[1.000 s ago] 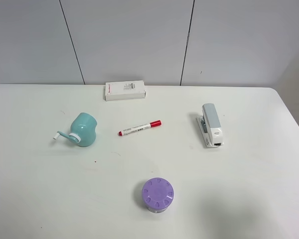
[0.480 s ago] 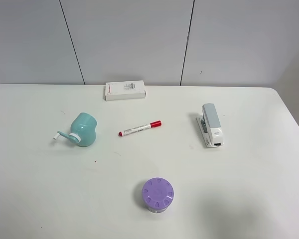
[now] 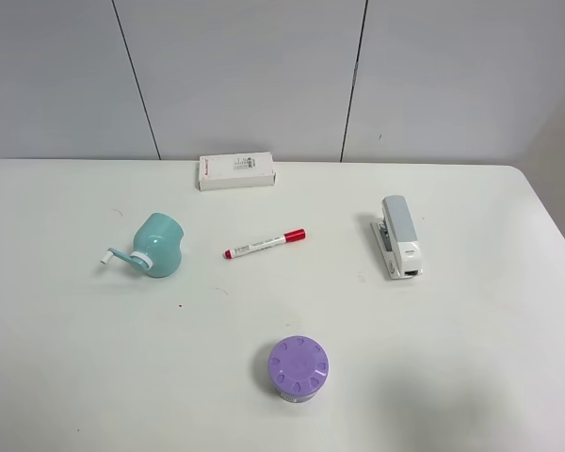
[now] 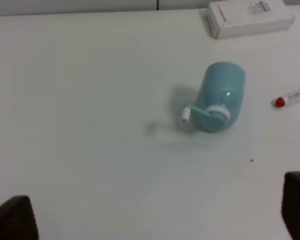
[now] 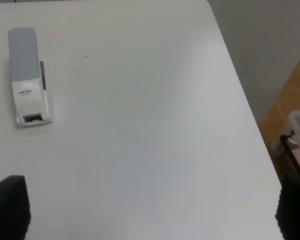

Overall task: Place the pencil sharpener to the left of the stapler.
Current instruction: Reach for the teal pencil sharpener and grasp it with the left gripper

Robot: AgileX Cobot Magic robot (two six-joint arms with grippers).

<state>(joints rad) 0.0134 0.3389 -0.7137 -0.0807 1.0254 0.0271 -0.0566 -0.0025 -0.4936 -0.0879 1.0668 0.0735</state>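
- Writing: the stapler has a small dark word on its white body, under the grey arm. It is too blurry to read for sure. The white box has red print on its side and tiny dark print on top, too small to read. The red marker has tiny print on its white barrel that I cannot read either.
- Count: five things lie on the white table. There is one pencil sharpener, one stapler, one white box, one red marker and one purple jar (its lid has a ring of little dents).
- The pencil sharpener lies on its side on the left part of the table, well apart from the stapler. Its long way runs on a slant. The white ring and pale crank handle point to the near left, and the round teal end points to the far right.
- The stapler sits on the right part of the table. Its long way runs almost straight from far to near, grey arm on top.
- The marker lies between the two, red cap toward the stapler.
- The left claw hangs above the table away from the sharpener. Its dark fingers are spread wide and hold nothing.
- The right claw is also spread wide and holds nothing, away from the stapler.
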